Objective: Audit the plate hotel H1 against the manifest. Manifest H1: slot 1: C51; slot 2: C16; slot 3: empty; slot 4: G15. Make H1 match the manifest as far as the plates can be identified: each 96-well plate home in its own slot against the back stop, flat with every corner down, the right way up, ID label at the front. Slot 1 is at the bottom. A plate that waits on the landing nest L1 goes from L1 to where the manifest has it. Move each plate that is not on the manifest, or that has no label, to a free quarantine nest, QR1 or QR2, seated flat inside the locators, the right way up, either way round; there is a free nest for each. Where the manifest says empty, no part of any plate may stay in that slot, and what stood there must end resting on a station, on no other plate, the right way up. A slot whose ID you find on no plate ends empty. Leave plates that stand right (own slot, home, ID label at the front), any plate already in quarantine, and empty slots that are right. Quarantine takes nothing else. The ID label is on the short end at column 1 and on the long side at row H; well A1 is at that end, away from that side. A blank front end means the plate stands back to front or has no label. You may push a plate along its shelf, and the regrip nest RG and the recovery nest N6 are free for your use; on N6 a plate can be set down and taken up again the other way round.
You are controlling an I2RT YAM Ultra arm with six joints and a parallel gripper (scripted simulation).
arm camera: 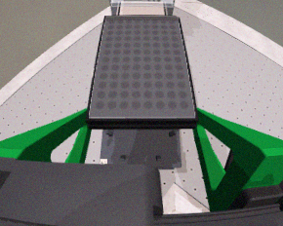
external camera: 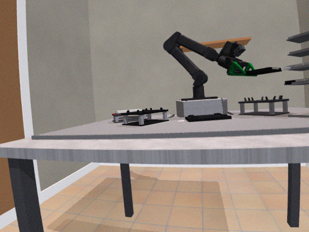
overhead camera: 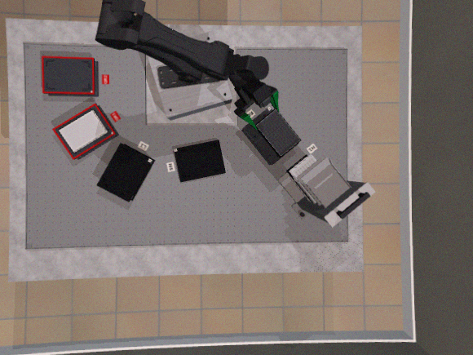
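Note:
My gripper is shut on the near short end of a dark 96-well plate. It holds the plate wells up, high over regrip nest RG, pointing towards hotel H1. The plate's near end is plain black in the wrist view; its far end shows a small pale patch in the exterior view. A pale plate shows at H1's front; slot contents and IDs are unreadable. A white plate lies in the lower quarantine nest; the upper one is empty.
Landing nest L1 and recovery nest N6 are empty. The robot's pale base block stands behind them. H1 has stacked shelves, partly cut off in the exterior view, and a handle at its far side.

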